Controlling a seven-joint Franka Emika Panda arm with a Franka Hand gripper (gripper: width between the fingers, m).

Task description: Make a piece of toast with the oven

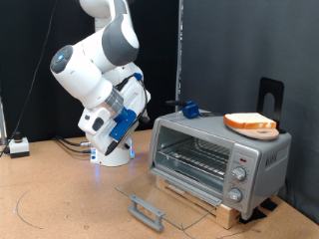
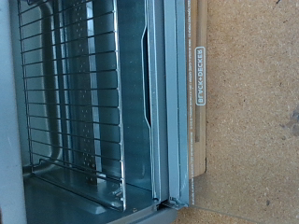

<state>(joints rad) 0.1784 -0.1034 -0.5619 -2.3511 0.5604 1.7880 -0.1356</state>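
The oven point(image 1: 261, 151) stands at the exterior view's right, on the wooden table. Its glass door point(image 1: 150, 199) hangs open and lies flat in front of it. The wire rack point(image 1: 194, 154) inside is bare. The piece of toast point(image 1: 250, 122) lies on a round tan board on the oven's roof. My gripper point(image 1: 182, 104) is a white shape with a blue part, just left of the oven's upper left corner and left of the toast. It holds nothing that shows. The wrist view looks into the oven point(image 2: 140, 112) at the rack point(image 2: 75, 103) and the open door point(image 2: 192, 93). No fingers show there.
The oven rests on a wooden block point(image 1: 204, 202). A black stand point(image 1: 271, 95) rises behind the oven. A small white box point(image 1: 17, 146) with cables lies at the exterior view's left. The arm's base point(image 1: 112, 151) stands left of the oven. A black curtain hangs behind.
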